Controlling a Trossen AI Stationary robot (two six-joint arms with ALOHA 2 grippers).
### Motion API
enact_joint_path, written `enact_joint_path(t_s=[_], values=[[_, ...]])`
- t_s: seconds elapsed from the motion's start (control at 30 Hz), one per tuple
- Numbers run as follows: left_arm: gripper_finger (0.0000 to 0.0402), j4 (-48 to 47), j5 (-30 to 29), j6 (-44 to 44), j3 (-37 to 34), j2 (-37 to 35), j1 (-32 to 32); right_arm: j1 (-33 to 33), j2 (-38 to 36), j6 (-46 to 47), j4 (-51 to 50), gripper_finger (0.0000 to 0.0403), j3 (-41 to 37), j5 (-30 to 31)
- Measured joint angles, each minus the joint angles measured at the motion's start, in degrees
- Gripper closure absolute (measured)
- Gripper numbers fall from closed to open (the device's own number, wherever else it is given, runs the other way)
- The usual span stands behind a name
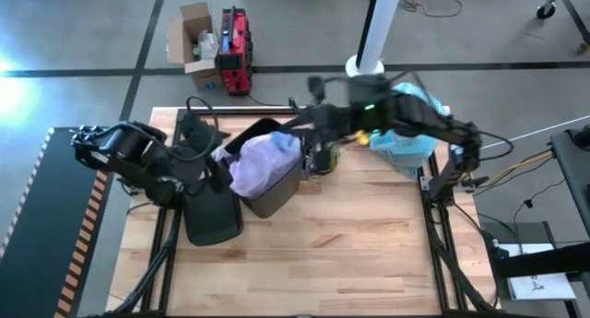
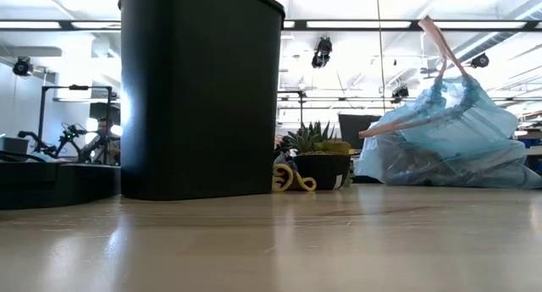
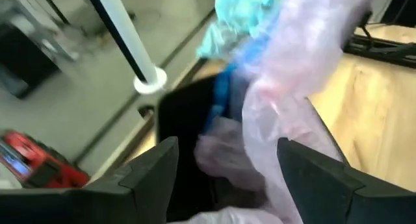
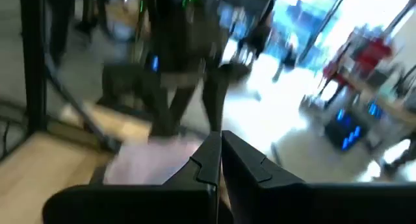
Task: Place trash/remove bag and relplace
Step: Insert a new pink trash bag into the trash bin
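The bin (image 1: 272,184) stands near the back of the wooden table (image 1: 350,253). It is a tall, dark container with smooth rigid walls and rounded corners. A pinkish-lilac liner (image 1: 265,159) sits bunched in and over its mouth, so the replacement liner looks only partly seated. The film is thin, translucent and heavily creased.

The blue bag (image 1: 406,143) rests on the table toward the back right corner, well apart from the bin. It is crinkly light blue-teal plastic, slumped into a soft mound, with pale drawstring loops (image 2: 440,46) standing up from its gathered neck. This placement suggests the used liner is already removed. No loose trash is visible on the table.

The left gripper (image 3: 224,165) is just beside the bin, with its 2 fingers spread apart on either side of a fold of lilac film, gripping nothing. This position suits spreading the liner over the rim.

The right gripper (image 4: 220,156) is above the back edge of the table near the bin, its jaws closed together. No object is visible between them.

A small potted plant (image 2: 318,152) and a yellow curled scrap (image 2: 288,180) sit between bin and blue bag.
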Motion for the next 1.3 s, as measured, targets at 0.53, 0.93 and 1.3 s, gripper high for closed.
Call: enact_joint_path(t_s=[0.53,0.93,1.3], values=[[0.0134,15.96,-8.64,15.79,18.52,8.47,1.81,-0.6,-7.95,0.92,-21.91,0.0403,-0.05,7.13],[0.0117,6.34,-0.12,2.07,25.36,23.76,16.0,-0.76,-12.76,9.74,-41.18,0.0325,-0.07,8.11],[0.0108,-4.22,10.96,-0.29,25.36,25.06,18.22,-0.72,-16.17,11.4,-42.2,0.0187,-4.9,8.07]])
